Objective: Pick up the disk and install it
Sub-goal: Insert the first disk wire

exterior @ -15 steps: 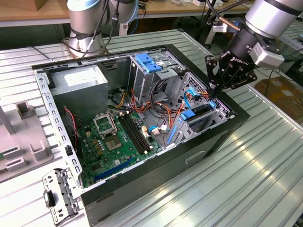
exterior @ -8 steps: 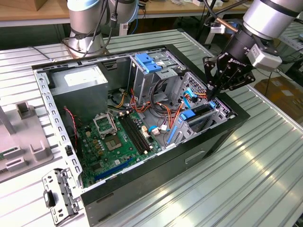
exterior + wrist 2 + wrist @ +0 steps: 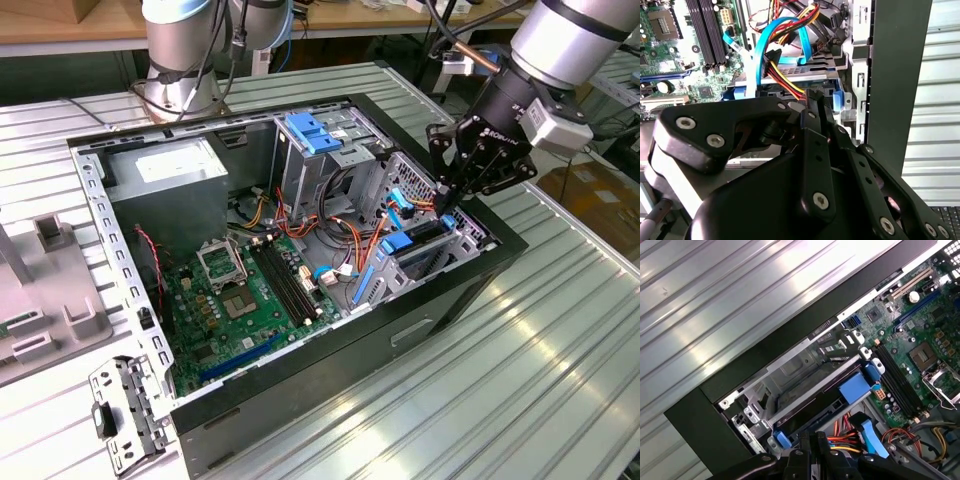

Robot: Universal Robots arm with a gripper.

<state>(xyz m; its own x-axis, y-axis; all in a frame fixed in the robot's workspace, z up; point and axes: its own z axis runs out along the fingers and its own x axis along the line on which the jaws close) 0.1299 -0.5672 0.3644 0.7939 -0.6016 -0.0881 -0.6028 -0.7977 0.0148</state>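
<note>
- Over the front corner of the PC case [image 3: 402,335], at the exterior view's right, the gripper [image 3: 446,203] is hung, tips down, just above the drive cage [image 3: 470,232].
- Its two fingers [image 3: 811,116] are seen nearly shut in both wrist views, w/ a small gap and prob. something thin held between them.
- The disk [image 3: 418,238] is found inside that cage, next to the case's front wall, w/ its light-blue side rails showing at the edge.
- It is prob. placed there because the cage is its home: the rails are made to slide along the cage sides and hold it snug.
- The gripper is prob. kept nearly shut and pointed down so the tips can be used as a grabber on something thin, not as one small pusher on the disk's top. Touching or just apart can't be told.
- The red, orange and blue cables [image 3: 781,76] are bunched right beside the tips, on the motherboard [image 3: 240,300] side, and the gripper is right at their end.
- The disk's long side is run along the front wall of the case, approx. level w/ the table [image 3: 520,400].
- Its thin edge is turned up toward the gripper, as far as can be judged; its label can't be seen.
</note>
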